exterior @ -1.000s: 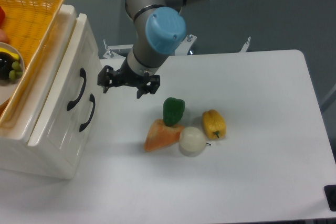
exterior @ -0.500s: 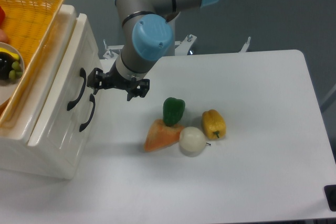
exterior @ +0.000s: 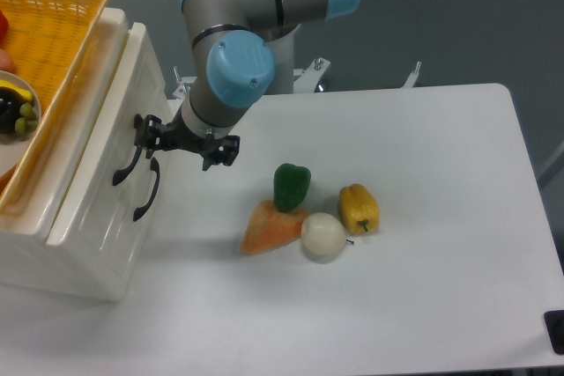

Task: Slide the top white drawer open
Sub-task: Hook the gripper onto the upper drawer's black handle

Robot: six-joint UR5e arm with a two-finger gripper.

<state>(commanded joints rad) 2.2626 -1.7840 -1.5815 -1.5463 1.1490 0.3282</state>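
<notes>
Gripper (exterior: 183, 140), fingers spread and holding nothing, has moved left onto the top drawer's (exterior: 104, 156) handle (exterior: 129, 151), one finger now beside it; the drawer looks shut, so pulling comes next.

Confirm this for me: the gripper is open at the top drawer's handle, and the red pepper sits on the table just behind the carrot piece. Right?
Not quite. The pepper behind the carrot piece is green, not red, as the fixed camera shows. The rest holds: the gripper is open at the handle of the top drawer.
</notes>
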